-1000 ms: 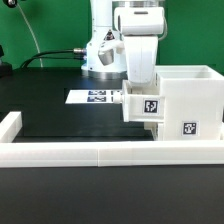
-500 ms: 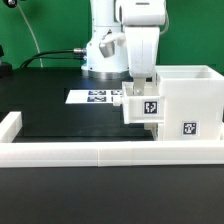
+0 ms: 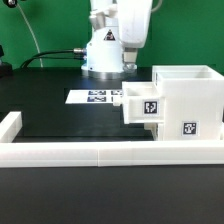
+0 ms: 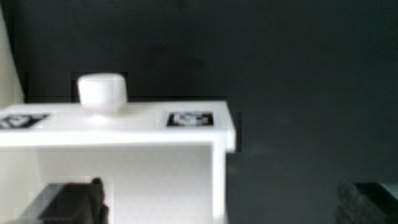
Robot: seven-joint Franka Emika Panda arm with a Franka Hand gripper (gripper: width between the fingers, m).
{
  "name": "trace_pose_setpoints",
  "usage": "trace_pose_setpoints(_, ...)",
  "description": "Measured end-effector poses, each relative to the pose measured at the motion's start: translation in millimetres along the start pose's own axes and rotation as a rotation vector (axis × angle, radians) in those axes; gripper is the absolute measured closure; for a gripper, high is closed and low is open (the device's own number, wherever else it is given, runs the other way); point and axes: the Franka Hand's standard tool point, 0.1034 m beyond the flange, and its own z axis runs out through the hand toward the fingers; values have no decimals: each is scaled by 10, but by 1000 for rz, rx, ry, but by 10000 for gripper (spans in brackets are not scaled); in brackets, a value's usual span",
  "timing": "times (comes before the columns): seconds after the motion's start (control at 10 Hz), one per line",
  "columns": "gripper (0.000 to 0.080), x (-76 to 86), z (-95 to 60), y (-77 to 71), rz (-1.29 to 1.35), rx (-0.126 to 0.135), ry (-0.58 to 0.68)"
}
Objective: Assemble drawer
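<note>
We see the gripper (image 3: 131,62) spread and empty above the tray (image 3: 141,105), which sits partly slid into the casing (image 3: 190,100).

A glossy white robot arm of smooth rounded plastic casings (image 3: 122,28) is seen in the exterior view. Its upper segment is shaped as a blocky white shell with a darker grey band at one joint, and a domed white base housing (image 3: 101,56) carries small dark markings. In the wrist view, two black gripper fingers (image 4: 71,203) are shown, blurred, as dark blocky shapes with squared edges.
</note>
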Motion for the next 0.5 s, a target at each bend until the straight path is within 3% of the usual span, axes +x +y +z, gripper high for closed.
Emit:
trace_pose_setpoints(0.3, 151, -265, 122, 6, -44, 16, 31)
trace_pose_setpoints(0.5, 151, -433, 268, 27, -58, 25, 130)
